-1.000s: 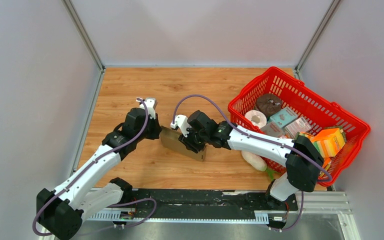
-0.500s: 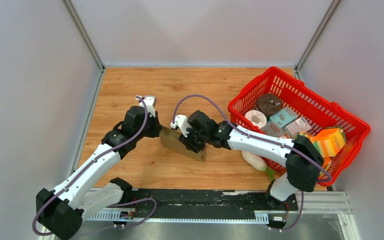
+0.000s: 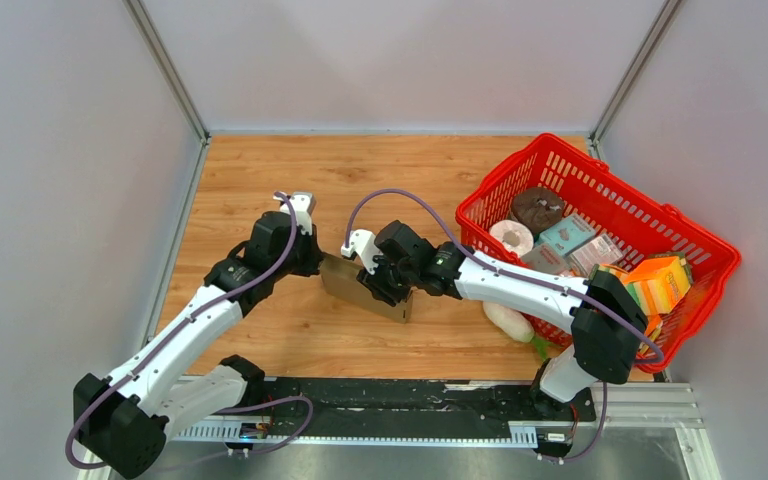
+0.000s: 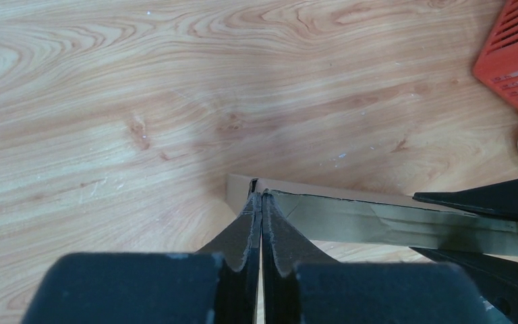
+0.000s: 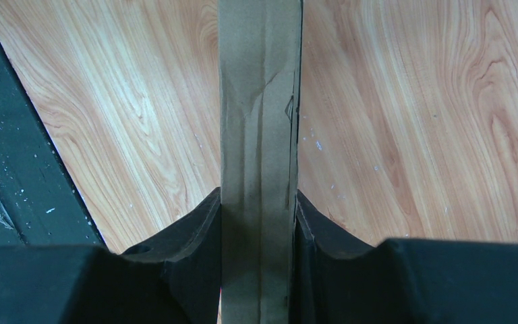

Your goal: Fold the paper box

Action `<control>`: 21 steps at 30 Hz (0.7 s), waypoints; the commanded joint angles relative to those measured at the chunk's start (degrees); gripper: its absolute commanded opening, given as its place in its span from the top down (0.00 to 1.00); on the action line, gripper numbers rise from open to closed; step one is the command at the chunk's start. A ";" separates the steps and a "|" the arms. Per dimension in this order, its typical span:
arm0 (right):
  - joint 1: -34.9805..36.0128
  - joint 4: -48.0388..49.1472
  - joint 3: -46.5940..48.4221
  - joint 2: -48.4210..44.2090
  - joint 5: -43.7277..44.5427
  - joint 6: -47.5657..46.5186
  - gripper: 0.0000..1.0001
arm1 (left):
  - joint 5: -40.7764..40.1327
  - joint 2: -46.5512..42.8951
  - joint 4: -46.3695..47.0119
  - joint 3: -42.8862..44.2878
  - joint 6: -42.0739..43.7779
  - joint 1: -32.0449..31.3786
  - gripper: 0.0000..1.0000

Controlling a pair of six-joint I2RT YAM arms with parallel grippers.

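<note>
Paper box [image 3: 345,283] is tilted above the table [image 3: 260,170] near its middle, a little toward the near edge, held from both ends so its panels can be pressed into shape.

The left gripper [image 3: 316,264] meets its left end. In the left wrist view the jaws [image 4: 262,202] are closed almost tip to tip, seemingly nipping a thin flap there, though the flap itself is hard to make out. That arm runs diagonally from the near-left corner, forearm rising toward the middle and wrist turned right toward the cardboard [image 4: 391,219].

The right gripper [image 3: 385,285] clamps the narrow body, one finger on each broad face [image 5: 260,135], probably to steady it while the other end is worked. Its forearm stretches leftward across the table from the near-right corner, wrist pitched down.

The red basket [image 3: 700,290], full of goods, sits along the right edge, well apart from the box.
</note>
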 commanded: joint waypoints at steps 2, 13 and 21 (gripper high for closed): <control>0.05 -1.61 0.69 1.32 0.54 0.55 0.73 | -0.46 -0.27 -0.98 1.39 -1.28 0.36 1.00; 0.05 -3.01 1.83 2.03 4.94 -1.47 0.73 | -7.67 -2.90 -3.09 -2.56 -0.50 0.36 1.00; -0.04 -3.36 2.45 2.02 6.61 -1.73 0.73 | -7.58 -2.99 -3.53 -3.88 -1.19 0.36 1.00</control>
